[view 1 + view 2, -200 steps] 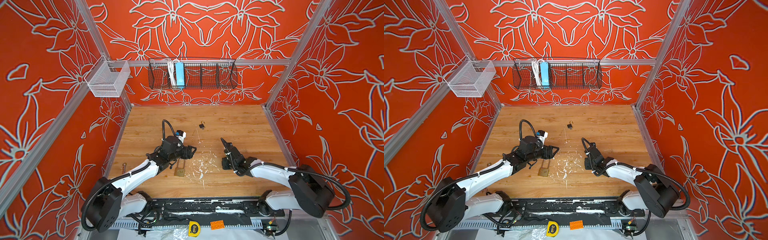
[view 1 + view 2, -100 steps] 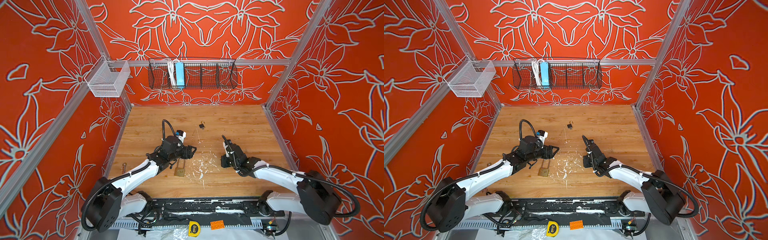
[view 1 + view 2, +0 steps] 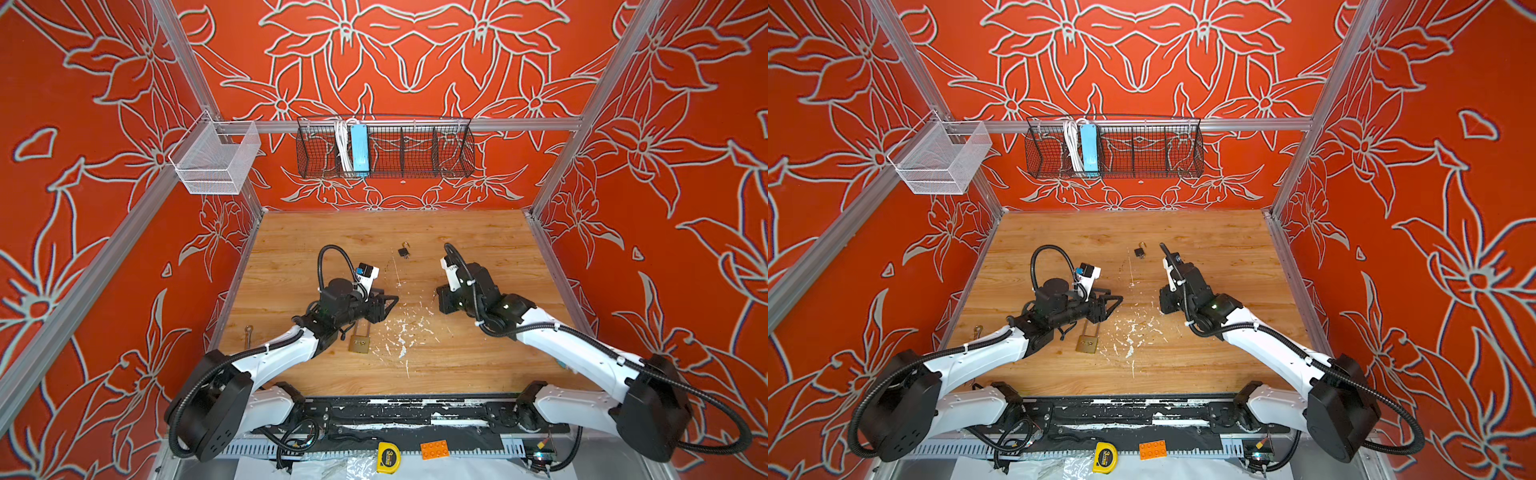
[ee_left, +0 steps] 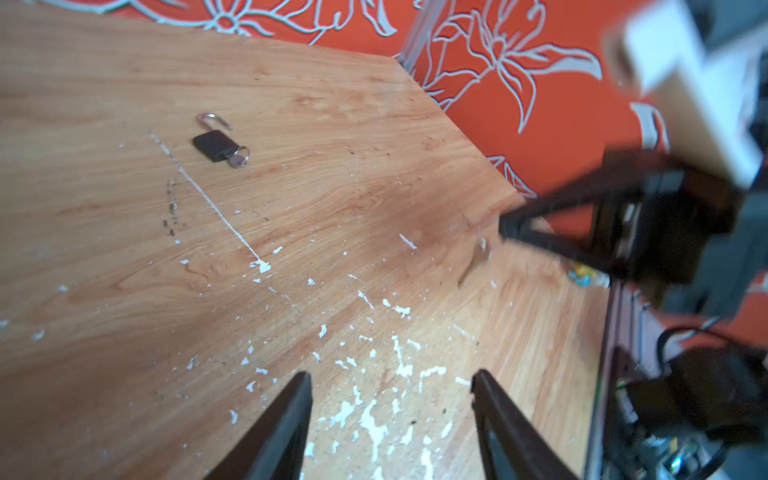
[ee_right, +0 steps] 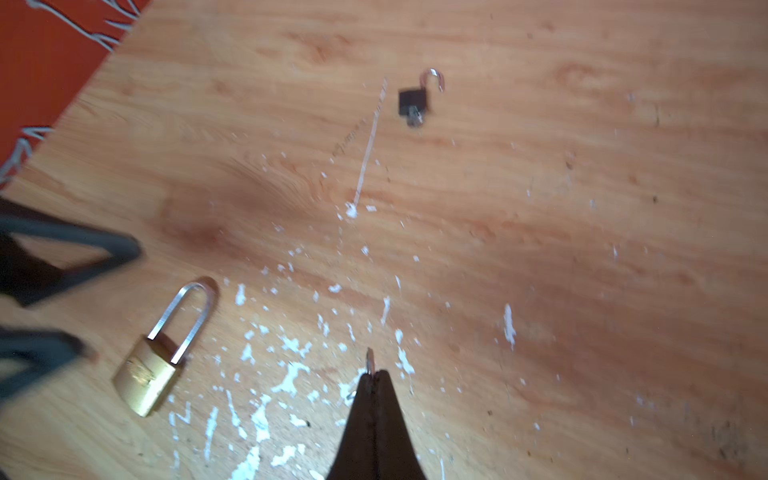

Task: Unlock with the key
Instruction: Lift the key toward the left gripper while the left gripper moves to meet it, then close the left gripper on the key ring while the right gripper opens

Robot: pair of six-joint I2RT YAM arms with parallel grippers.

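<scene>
My right claw [image 5: 372,374] is pinched tight on the key [image 5: 369,360], w/ only its silver tip poking out btwn the fingers, low centre of the right wrist view. My left claw [image 4: 391,376] stands spread wide w/ nothing btwn the jaws. It sits just above the brass padlock [image 3: 360,343], which lies flat on the tabletop [image 3: 457,374], lower centre in both top views, shackle pointing up-frame toward that claw. A small black padlock [image 3: 404,251], shackle open, lies well apart, higher up at mid-frame.
</scene>
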